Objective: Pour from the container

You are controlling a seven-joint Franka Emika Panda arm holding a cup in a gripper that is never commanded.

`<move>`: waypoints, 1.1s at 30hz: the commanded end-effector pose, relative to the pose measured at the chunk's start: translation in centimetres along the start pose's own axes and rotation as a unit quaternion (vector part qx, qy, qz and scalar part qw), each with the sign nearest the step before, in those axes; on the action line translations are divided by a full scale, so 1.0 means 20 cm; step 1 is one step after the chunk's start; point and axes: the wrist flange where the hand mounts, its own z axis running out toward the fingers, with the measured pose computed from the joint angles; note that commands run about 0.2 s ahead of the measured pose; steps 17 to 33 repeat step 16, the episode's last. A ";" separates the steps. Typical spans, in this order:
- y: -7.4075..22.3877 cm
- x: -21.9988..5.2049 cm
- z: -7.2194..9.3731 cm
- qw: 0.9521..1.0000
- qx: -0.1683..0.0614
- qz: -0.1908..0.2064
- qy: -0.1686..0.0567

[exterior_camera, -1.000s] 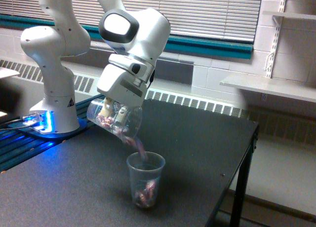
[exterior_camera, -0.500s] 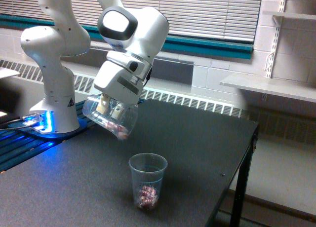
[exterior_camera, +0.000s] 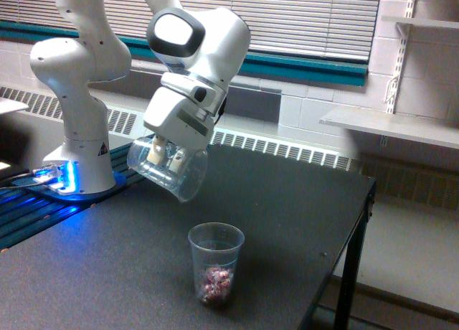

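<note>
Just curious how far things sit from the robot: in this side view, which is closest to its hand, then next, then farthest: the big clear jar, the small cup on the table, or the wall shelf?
1. The big clear jar: held in the hand, tilted mouth-down.
2. The small cup: standing on the table below, toward the exterior view's right.
3. The wall shelf: far off at the exterior view's right.

The robot arm [exterior_camera: 86, 79] is glossy white all over, built from fat rounded segments with smooth bulging joints, and its column widens into a round base [exterior_camera: 79, 176] bearing a small dark triangular label. Blue light glows at the foot of that base, beside blue-lit cabling on the exterior view's left. The wrist housing [exterior_camera: 197, 39] carries a light grey oval cap ringed in dark grey, and below it sits a boxy white claw [exterior_camera: 166, 155] body with a grey band and pale fingers [exterior_camera: 154, 153].
</note>
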 end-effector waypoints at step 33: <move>-0.02 0.00 -0.02 1.000 -0.002 -0.007 -0.002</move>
